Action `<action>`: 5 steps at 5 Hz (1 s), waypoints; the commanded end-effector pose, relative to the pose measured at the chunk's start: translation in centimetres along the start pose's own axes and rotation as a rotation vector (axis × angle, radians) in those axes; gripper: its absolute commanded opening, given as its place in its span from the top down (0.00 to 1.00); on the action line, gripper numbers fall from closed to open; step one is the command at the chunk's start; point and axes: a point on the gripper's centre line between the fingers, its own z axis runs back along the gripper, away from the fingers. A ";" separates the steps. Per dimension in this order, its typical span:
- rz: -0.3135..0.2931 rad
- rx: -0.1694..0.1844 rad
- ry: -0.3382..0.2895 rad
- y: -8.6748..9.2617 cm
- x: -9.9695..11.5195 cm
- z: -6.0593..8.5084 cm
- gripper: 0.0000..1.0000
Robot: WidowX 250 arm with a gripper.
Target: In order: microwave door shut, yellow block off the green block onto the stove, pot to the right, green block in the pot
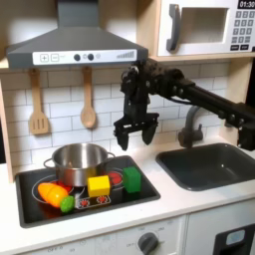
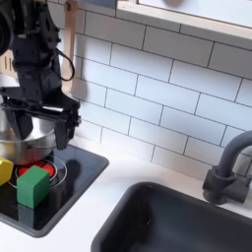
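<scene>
Gripper (image 1: pixel 134 132) of mine hangs with fingers apart and empty above the stove's (image 1: pixel 144 186) back right corner, in the first exterior view; yellow block (image 1: pixel 99 185) and green block (image 1: pixel 131 179) sit side by side below it, toward the front edge, beside the pot (image 1: pixel 79 161).

Toy kitchen: stove (image 1: pixel 139 195), sink (image 1: pixel 209 164).

The arm (image 1: pixel 194 92) is black throughout, built of boxy, matte links joined by chunky rounded joints. A thin black cable loops along the wrist section in the second exterior view. Its gripper (image 1: pixel 134 135) is also black, with a blocky body and two slim fingers (image 2: pixel 67 131) in the same dark finish.
</scene>
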 end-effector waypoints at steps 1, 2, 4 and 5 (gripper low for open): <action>0.010 0.073 0.012 2.0 -0.3 0.1 0.00; 0.006 0.093 0.018 2.7 -0.3 0.0 0.00; 0.009 0.124 0.030 3.5 -0.2 -0.7 0.00; 0.017 0.124 0.024 3.7 0.2 -0.9 0.00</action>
